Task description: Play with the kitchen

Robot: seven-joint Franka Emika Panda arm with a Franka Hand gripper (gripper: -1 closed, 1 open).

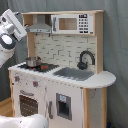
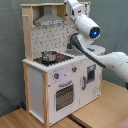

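I see the white and light-wood toy kitchen (image 1: 60, 75) (image 2: 57, 75) upright on a wooden floor (image 2: 30, 119) before a grey curtain (image 1: 115, 45). Its oven door faces the first exterior view's lower left, with the counter running left to right. My gripper (image 1: 12, 25) stands wide open, raised beside the hood.

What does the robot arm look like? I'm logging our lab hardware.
The arm has glossy white rounded shells with dark bands at the joints. A round joint cap carries a glowing blue light in the second exterior view. In the first exterior view its white upper segments show a black ring.
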